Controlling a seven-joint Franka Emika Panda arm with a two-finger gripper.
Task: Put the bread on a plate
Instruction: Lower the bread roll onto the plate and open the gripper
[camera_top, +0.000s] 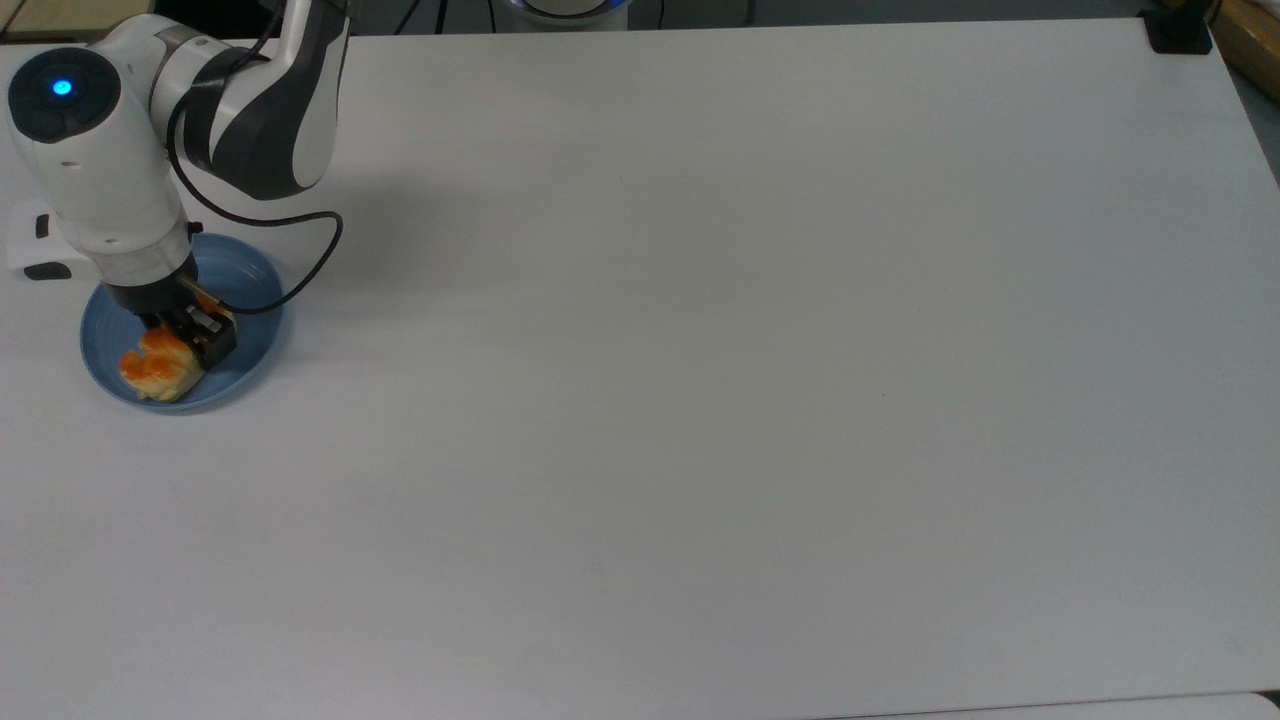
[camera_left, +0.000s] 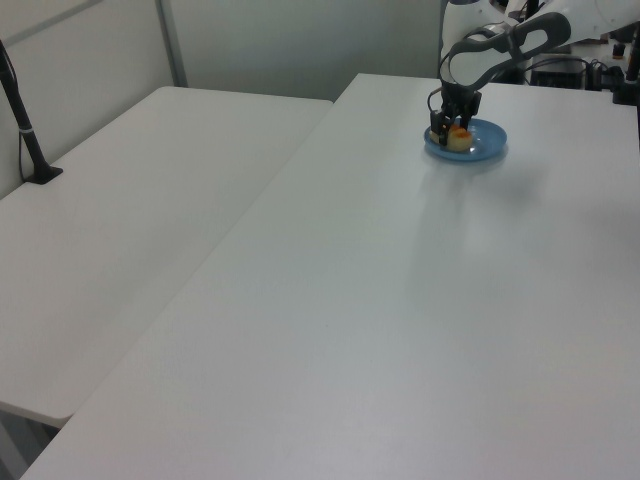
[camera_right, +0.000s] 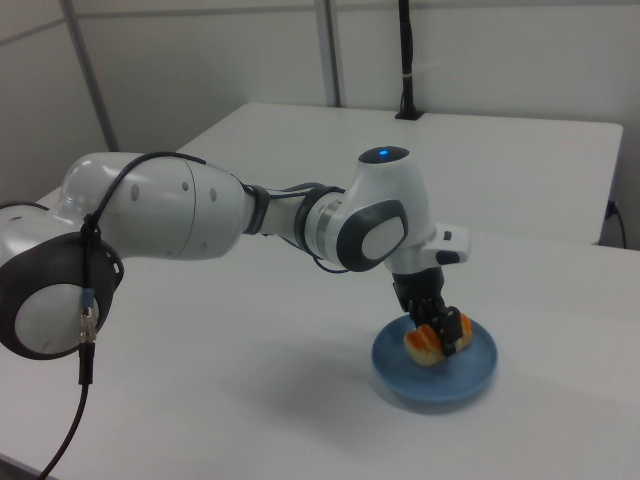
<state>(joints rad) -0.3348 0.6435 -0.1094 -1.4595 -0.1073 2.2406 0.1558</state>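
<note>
The light-blue plate (camera_top: 252, 292) sits near the top view's left edge. The bread (camera_top: 155, 368), pale with glossy orange-brown bumps, is down inside the plate's rim, and my gripper (camera_top: 183, 337) is opening around it from above. In the right view the gripper (camera_right: 441, 331) is releasing the bread (camera_right: 423, 343) with its lower end at the surface of the plate (camera_right: 472, 377). In the left view the gripper (camera_left: 450, 128), bread (camera_left: 458, 137) and plate (camera_left: 487, 150) are at the far end of the table. My wrist hides part of the plate in the top view.
A black cable (camera_top: 322, 240) loops from my wrist over the table beside the plate. A small white part of my wrist is above the table by the plate. A black clamp (camera_top: 1178, 30) sits at the top view's far right corner. A second white table (camera_left: 120, 220) adjoins in the left view.
</note>
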